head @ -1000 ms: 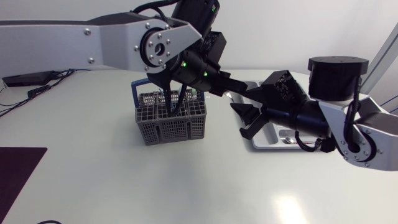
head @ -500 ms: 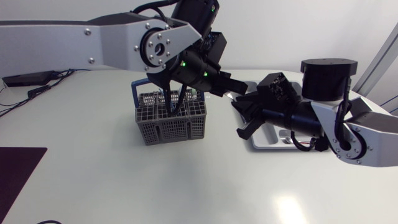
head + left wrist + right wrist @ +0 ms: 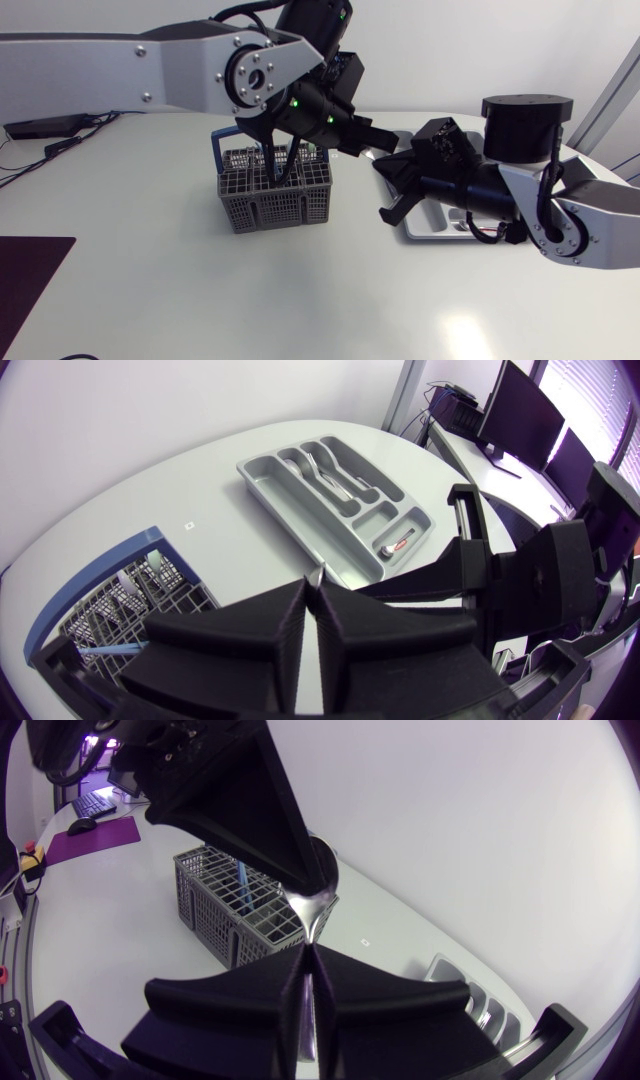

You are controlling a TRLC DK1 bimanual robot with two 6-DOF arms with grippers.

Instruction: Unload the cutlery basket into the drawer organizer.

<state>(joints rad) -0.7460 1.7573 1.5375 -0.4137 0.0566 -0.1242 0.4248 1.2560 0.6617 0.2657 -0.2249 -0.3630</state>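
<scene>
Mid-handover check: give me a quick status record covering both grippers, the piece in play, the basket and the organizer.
left gripper: in the air between basket and organizer, shut on the cutlery piece
right gripper: facing the left one, tip to tip, shut on the same piece's other end
cutlery piece: silver, held off the table by both grippers
basket: grey, upright on the table; a blue-handled item stands inside
organizer: grey, beside the basket, partly under the right arm; some cutlery lies in its compartments
stage: handover, piece not yet in the organizer
</scene>
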